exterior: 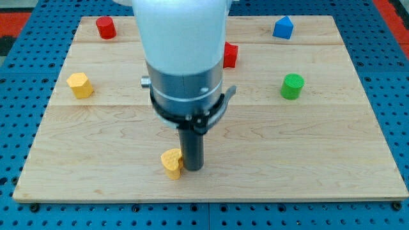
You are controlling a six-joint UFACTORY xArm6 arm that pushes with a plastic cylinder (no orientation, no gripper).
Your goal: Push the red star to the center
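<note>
Planted low on the wooden board (319, 147), my tip (193, 167), the blunt end of a straight dark rod under a wide white and grey arm housing (185, 57). Neither clenched nor released, simply a plain rod grasping nothing. Pressed against the tip's left side in the view, a small yellow block (171, 163), roughly heart-shaped, touching the rod or as good as touching. Well above the tip toward the view's top and slightly to its right, the red star (231, 55), only its right portion showing beside the housing, the rest hidden behind the arm, so its points hard to make out; well apart from the tip, nearer the board's top half than its bottom. Up and far to the right of the tip, a green cylinder (293, 86), standing upright. Farther up still on that same side, close to the board's top edge, a blue block (283, 28) with a peaked top like a little house. Up and far to the left of the tip, a yellow block (80, 85) with a faceted, roughly hexagonal outline. Beyond it, near the top left corner, a second red block (105, 27), rounded like a short cylinder. Around the board on all sides, a blue perforated surface (19, 96).
</note>
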